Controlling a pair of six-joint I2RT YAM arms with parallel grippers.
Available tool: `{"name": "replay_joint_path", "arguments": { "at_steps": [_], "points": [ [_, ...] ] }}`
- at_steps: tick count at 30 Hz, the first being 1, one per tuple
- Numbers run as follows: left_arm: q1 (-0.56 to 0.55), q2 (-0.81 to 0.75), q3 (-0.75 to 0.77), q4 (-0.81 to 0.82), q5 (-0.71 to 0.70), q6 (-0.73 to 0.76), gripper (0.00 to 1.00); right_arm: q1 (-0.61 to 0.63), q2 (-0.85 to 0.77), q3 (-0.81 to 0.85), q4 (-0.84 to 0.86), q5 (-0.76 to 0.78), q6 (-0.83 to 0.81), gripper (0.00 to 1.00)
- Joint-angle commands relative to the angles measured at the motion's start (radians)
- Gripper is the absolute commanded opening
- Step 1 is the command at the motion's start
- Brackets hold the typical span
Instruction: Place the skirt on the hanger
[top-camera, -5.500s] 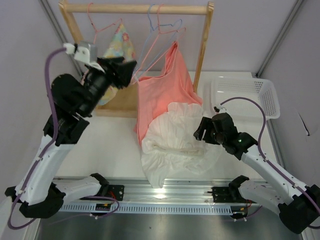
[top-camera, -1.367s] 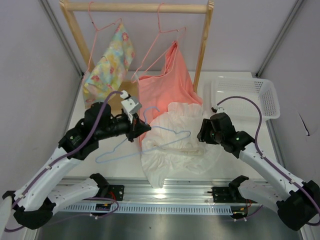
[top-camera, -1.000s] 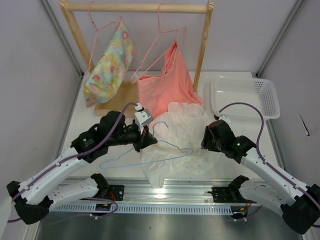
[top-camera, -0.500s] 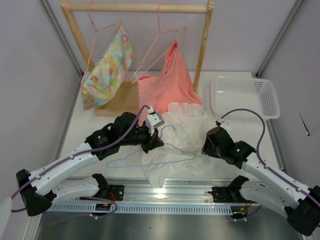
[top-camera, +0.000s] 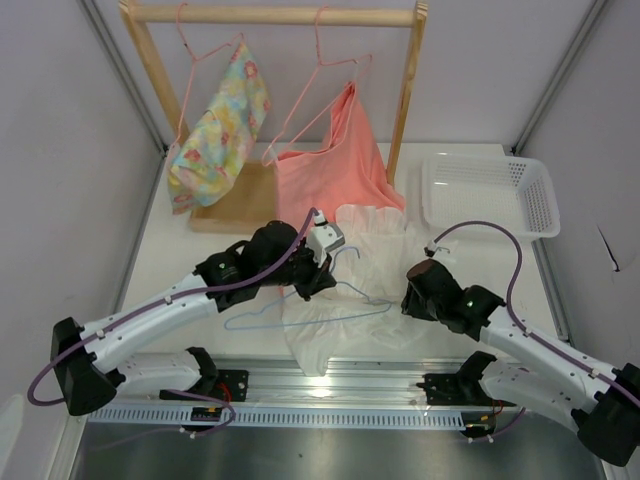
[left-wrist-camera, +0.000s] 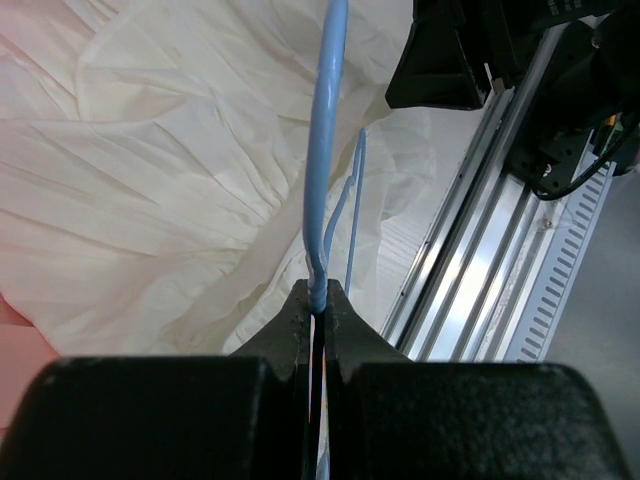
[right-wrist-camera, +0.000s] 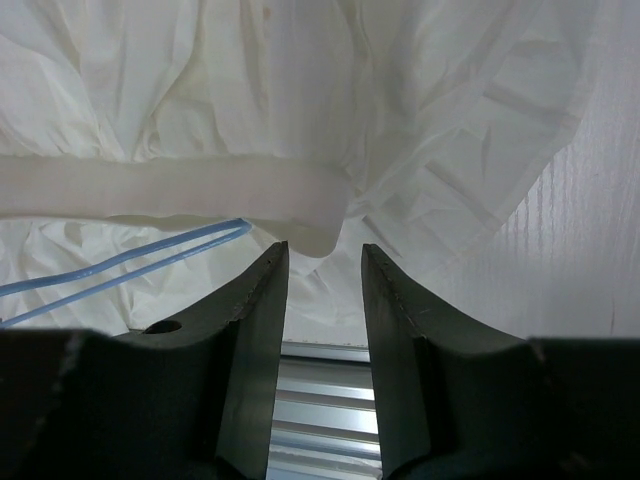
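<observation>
The white skirt (top-camera: 330, 345) lies crumpled on the table near the front rail. Over it hangs the light blue hanger (top-camera: 300, 321), almost flat, with my left gripper (top-camera: 326, 288) shut on its wire just below the hook. In the left wrist view the jaws (left-wrist-camera: 318, 292) pinch the blue wire (left-wrist-camera: 328, 120) above the skirt (left-wrist-camera: 150, 200). My right gripper (top-camera: 408, 292) is at the skirt's right side. Its jaws (right-wrist-camera: 322, 262) stand open, with the end of the skirt's waistband (right-wrist-camera: 318, 232) right at the fingertips. The hanger's tip (right-wrist-camera: 130, 262) shows to their left.
A wooden rack (top-camera: 270, 15) stands at the back with pink hangers carrying a floral garment (top-camera: 220, 130) and a salmon garment (top-camera: 335, 170). A white basket (top-camera: 490, 195) sits at the back right. The metal rail (top-camera: 330, 385) runs along the near edge.
My left arm has carried the hanger to the right, over the skirt. My right gripper has sunk toward the waistband and its jaws have narrowed.
</observation>
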Motion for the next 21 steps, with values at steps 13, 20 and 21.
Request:
{"name": "replay_joint_path", "arguments": {
  "at_steps": [13,20,21],
  "points": [
    [-0.018,-0.005,0.128,-0.016,-0.018,0.05,0.0,0.015,0.039,-0.018,0.07,0.046,0.023,0.4],
    [-0.025,0.013,0.091,-0.005,-0.002,0.063,0.0,0.013,0.07,-0.018,0.1,0.054,0.02,0.31],
    [-0.026,0.013,0.085,-0.005,-0.013,0.063,0.0,0.013,0.076,-0.018,0.105,0.052,0.019,0.27]
  ]
}}
